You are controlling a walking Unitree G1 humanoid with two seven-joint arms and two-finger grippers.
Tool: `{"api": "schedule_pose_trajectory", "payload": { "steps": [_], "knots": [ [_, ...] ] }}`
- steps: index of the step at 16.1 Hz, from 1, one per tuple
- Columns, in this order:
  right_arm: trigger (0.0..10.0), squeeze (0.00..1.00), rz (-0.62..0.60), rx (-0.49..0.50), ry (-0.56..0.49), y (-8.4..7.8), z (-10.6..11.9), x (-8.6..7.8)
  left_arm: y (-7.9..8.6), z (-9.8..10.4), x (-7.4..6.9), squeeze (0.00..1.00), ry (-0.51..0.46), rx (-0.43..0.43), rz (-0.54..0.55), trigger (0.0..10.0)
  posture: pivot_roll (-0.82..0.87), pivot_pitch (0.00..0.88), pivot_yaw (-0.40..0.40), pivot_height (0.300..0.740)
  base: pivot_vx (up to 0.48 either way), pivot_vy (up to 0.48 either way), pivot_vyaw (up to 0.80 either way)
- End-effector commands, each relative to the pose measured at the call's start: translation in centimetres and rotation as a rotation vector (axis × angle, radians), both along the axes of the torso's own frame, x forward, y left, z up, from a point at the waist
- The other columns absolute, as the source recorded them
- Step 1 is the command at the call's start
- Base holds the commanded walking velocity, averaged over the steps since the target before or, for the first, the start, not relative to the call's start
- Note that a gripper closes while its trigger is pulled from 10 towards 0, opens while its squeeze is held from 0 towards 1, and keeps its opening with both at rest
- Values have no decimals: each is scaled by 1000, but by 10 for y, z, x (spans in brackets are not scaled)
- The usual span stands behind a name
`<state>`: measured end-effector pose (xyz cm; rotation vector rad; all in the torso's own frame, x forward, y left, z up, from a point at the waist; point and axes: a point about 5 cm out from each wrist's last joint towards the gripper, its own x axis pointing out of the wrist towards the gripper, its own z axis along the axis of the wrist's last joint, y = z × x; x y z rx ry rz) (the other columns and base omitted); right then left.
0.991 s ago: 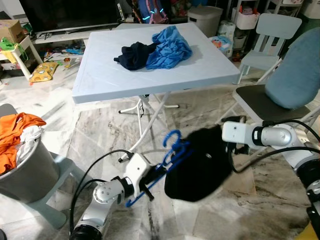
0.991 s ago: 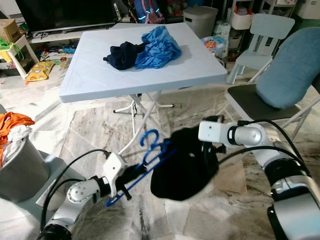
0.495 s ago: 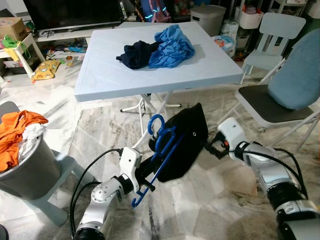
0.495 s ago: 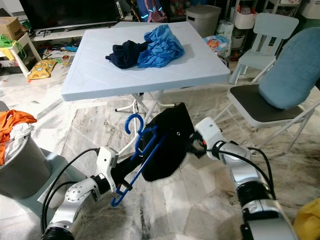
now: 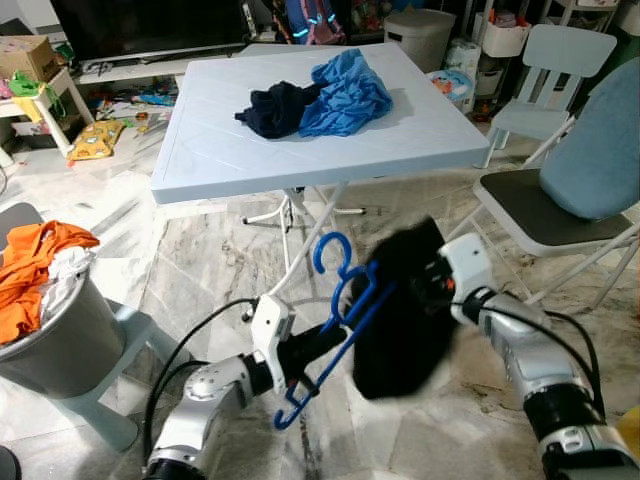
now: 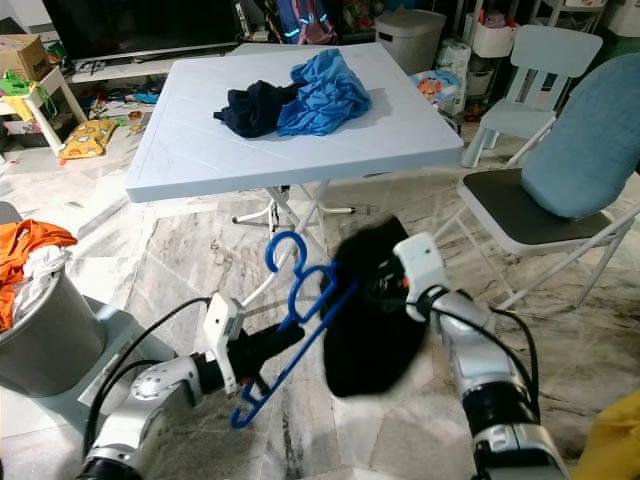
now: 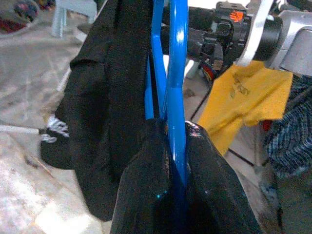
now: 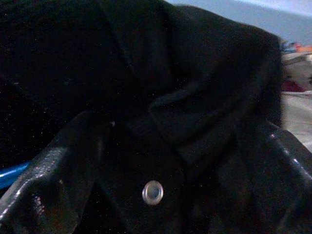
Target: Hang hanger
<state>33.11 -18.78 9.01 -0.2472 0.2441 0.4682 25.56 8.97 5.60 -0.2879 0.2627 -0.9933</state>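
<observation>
A blue plastic hanger (image 5: 340, 310) slants up over the floor with its hook (image 5: 329, 256) uppermost. My left gripper (image 5: 303, 350) is shut on its lower part; in the left wrist view the blue hanger (image 7: 175, 83) runs between both black fingers (image 7: 144, 180). A black garment (image 5: 400, 320) hangs against the hanger's right side, blurred. My right gripper (image 5: 432, 285) is open around the garment's upper edge. The right wrist view shows the garment's collar and a metal snap (image 8: 152, 191) between the fingers (image 8: 46, 180).
A light blue folding table (image 5: 230, 150) stands just behind, carrying a navy cloth (image 5: 272, 108) and a blue cloth (image 5: 345, 90). A grey basket (image 5: 50, 335) with orange laundry is at left. A chair (image 5: 520, 200) with a blue cushion is at right. Marble floor lies below.
The black garment has swung right and lower and is blurred. My right gripper has kept about the same height, at its upper edge. The hanger and left gripper have shifted slightly right.
</observation>
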Motion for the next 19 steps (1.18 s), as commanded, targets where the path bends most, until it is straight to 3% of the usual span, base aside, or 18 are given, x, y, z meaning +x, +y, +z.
{"api": "schedule_pose_trajectory", "payload": {
  "steps": [1,4,8,15,18,19],
  "knots": [
    [10000,0,30,-24,-2,5,1,0,-5,17,2,0,-67,-51,-48,0,-169,0,66,740,0,0,0],
    [10000,0,133,-73,34,4,-1,-8,-1,19,1,0,-56,-44,-61,0,-170,0,68,740,0,0,0],
    [10000,0,153,-160,102,-14,-6,-11,2,22,1,0,-54,-40,-78,0,-172,0,69,740,0,0,0],
    [10000,0,271,-212,242,1,-32,-31,2,31,6,0,-80,-54,-66,0,-163,0,68,740,0,0,0],
    [10000,0,230,-275,245,-10,-34,-29,5,31,7,0,-80,-49,-60,0,-164,0,65,740,0,0,0],
    [10000,0,143,-219,128,-13,-14,-14,8,29,7,0,-77,-33,-56,0,-170,0,67,740,0,0,0]
  ]
}}
